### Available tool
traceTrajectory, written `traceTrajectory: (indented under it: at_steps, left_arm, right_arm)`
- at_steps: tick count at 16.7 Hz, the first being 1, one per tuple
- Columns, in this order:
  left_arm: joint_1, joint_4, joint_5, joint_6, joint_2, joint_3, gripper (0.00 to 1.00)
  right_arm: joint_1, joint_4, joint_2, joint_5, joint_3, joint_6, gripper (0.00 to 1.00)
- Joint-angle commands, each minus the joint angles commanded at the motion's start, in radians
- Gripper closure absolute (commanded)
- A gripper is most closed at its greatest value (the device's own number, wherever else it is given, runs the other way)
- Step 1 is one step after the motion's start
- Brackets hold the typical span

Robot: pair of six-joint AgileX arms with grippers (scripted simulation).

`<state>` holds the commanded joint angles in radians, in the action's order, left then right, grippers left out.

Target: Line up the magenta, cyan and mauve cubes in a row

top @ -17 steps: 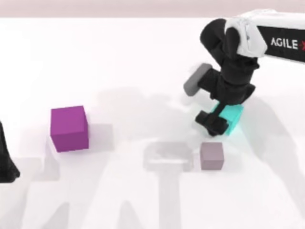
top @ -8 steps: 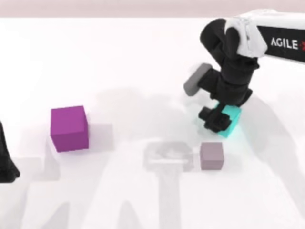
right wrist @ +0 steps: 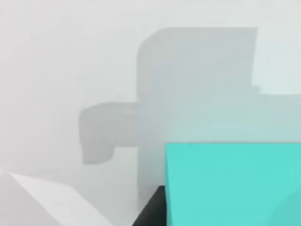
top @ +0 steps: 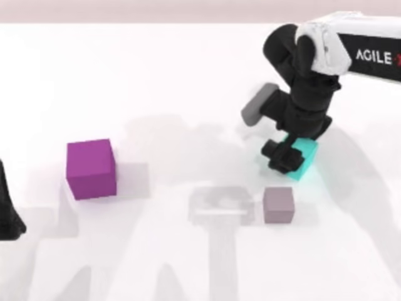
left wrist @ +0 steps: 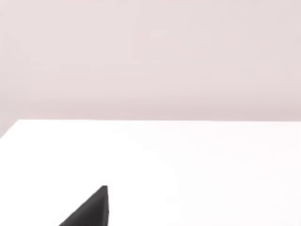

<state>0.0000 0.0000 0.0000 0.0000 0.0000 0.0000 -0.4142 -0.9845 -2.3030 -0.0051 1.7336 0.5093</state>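
Clamped on the cyan cube (top: pixel 305 157) with the right gripper (top: pixel 289 156). Probably due beside the mauve cube (top: pixel 279 204) next.

On a white tabletop (top: pixel 156 75), the right pincer (top: pixel 289 152) closes on the cyan cube (top: pixel 303 160), with the mauve cube (top: pixel 279 204) near it and the magenta cube (top: pixel 91 168) well apart at left.

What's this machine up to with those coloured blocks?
The right gripper is down on the cyan cube, its fingers closed around it, at the right of the table. The small mauve cube sits just in front, apart from it. The big magenta cube stands alone at the left, near the parked left arm.
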Motion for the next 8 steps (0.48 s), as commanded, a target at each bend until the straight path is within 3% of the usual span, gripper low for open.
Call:
traceTrajectory:
  at_steps: [8]
  left_arm:
    - [0.0, 0.0, 0.0, 0.0, 0.0, 0.0, 0.0]
  right_arm:
    - [-0.009, -0.232, 0.061, -0.001, 0.169, 0.003, 1.0]
